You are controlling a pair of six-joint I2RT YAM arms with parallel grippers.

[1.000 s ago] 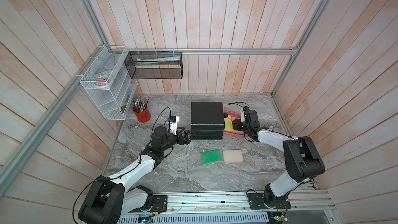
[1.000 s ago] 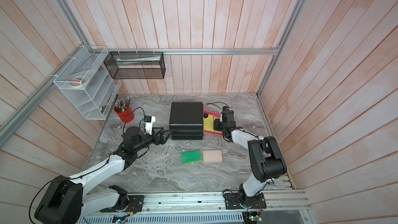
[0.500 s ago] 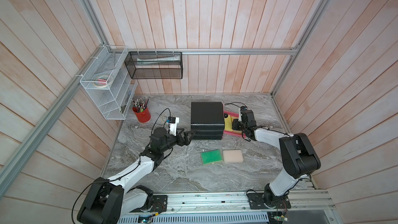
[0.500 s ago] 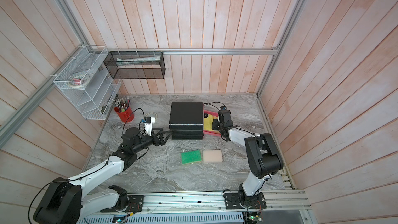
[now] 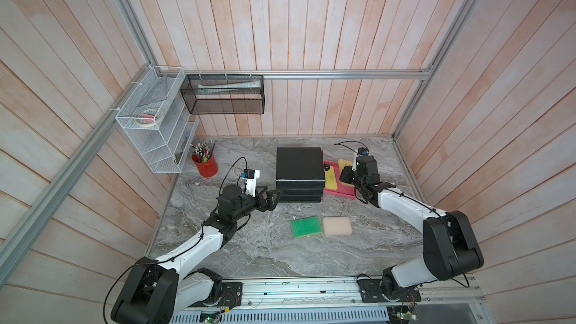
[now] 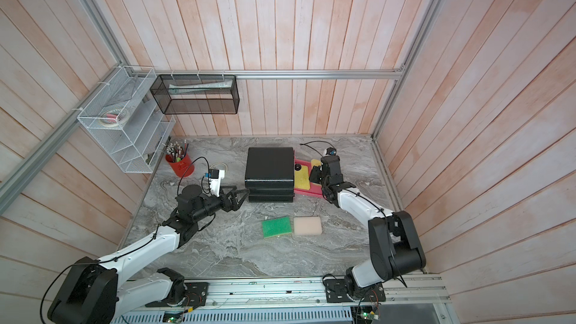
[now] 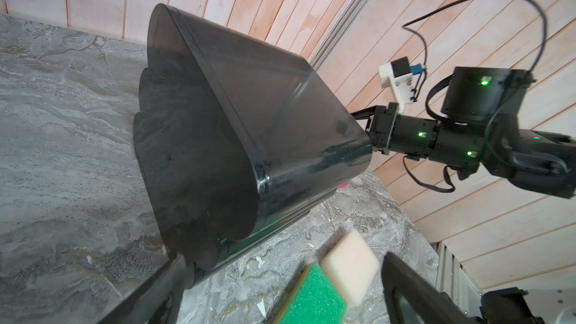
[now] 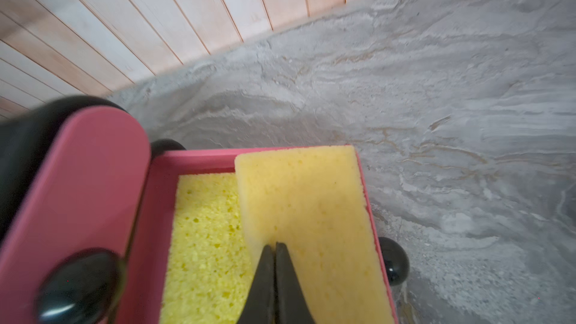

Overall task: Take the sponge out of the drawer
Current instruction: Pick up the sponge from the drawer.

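The pink drawer stands pulled out to the right of the black cabinet. Two sponges lie in it. The pale yellow sponge rests tilted over a brighter yellow one. My right gripper is over the drawer, shut, its tips pinching the pale sponge's near edge, which puckers around them. In both top views the right gripper covers part of that sponge. My left gripper is open at the cabinet's front left corner, holding nothing.
A green sponge and a beige sponge lie side by side on the marble table in front of the cabinet. A red cup of pens stands at the back left under a white wire rack. A black mesh basket hangs on the back wall.
My right gripper has closed onto the pale sponge and risen slightly. The left arm has stayed where it was, open.
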